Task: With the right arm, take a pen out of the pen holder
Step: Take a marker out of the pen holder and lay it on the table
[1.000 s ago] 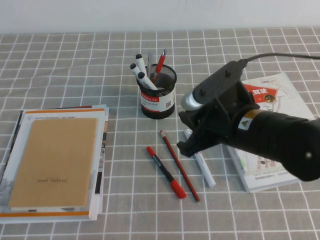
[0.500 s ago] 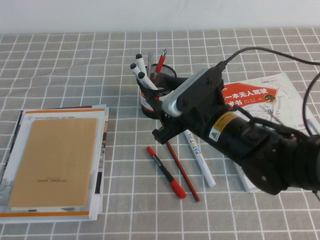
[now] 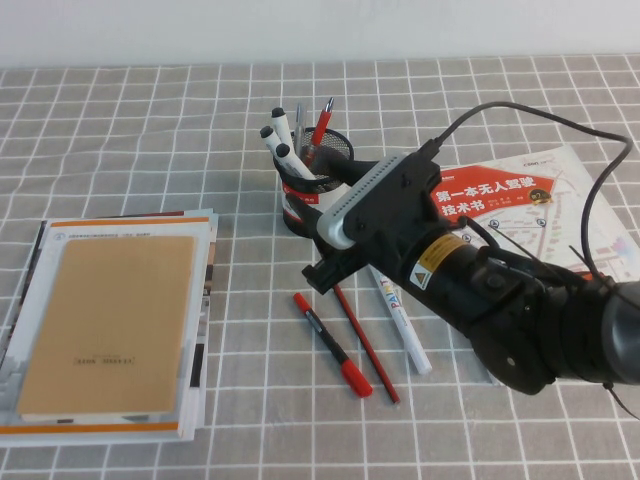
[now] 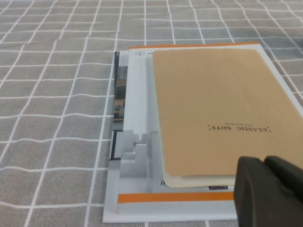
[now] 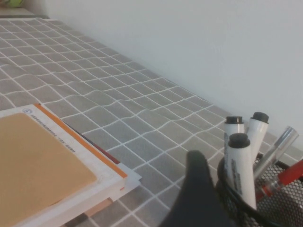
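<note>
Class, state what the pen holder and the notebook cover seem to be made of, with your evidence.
The pen holder is probably black metal mesh: a fine see-through weave shows. The notebook cover looks like matt brown card, perhaps kraft paper: no shine, printed lettering. The right gripper sits beside the pen holder; the left gripper hangs by the notebook.

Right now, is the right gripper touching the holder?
Cannot tell. In the high view the right gripper overlaps the holder on its near side; the right wrist view hides any gap. The left gripper hangs over the notebook.

Tan notebook [image 3: 108,325] atop magazine stack [image 3: 203,300]; booklet [image 3: 545,215] on checked cloth [image 3: 130,130].
</note>
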`<action>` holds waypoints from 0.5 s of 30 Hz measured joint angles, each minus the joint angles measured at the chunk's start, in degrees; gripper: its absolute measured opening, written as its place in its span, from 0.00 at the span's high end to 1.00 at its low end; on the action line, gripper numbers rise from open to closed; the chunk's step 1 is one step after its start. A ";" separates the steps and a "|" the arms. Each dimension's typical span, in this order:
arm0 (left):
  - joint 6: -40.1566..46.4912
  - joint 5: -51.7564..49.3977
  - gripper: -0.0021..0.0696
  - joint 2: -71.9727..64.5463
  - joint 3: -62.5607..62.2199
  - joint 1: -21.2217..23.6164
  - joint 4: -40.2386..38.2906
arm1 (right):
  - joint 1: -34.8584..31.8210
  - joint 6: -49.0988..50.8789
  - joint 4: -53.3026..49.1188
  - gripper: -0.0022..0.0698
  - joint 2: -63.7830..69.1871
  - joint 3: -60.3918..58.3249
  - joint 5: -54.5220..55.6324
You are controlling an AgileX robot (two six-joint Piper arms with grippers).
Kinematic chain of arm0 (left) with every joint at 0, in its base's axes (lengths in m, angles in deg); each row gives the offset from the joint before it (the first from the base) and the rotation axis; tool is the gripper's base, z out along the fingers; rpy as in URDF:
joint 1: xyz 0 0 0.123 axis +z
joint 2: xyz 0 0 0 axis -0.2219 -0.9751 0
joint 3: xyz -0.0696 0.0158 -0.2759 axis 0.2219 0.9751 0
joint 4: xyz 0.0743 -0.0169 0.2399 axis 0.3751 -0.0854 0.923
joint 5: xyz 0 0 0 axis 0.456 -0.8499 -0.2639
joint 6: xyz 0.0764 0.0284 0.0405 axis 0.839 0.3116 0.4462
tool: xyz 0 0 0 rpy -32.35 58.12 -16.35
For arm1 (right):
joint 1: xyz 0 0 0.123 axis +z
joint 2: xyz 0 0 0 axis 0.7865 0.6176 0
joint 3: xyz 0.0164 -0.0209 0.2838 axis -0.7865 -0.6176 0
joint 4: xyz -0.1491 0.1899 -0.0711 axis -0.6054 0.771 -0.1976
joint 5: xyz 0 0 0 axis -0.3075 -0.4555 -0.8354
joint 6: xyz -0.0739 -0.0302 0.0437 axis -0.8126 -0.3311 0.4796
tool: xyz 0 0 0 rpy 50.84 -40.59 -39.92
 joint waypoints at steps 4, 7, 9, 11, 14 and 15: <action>0.00 0.00 0.98 0.00 0.00 0.00 0.00 | 0.00 0.00 0.00 0.42 0.71 1.66 0.00; 0.00 0.00 0.98 0.00 0.00 0.00 0.00 | 0.00 0.00 0.00 0.42 2.34 4.64 -1.51; 0.00 0.00 0.98 0.00 0.00 0.00 0.00 | 0.00 0.00 0.00 0.42 3.64 6.87 -2.83; 0.00 0.00 0.98 0.00 0.00 0.00 0.00 | 0.00 0.00 0.00 0.42 5.12 8.68 -3.89; 0.00 0.00 0.98 0.00 0.00 0.00 0.00 | 0.00 -0.10 0.00 0.42 7.09 11.11 -5.00; 0.00 0.00 0.98 0.00 0.00 0.00 0.00 | 0.00 -0.53 0.00 0.42 7.97 12.14 -5.83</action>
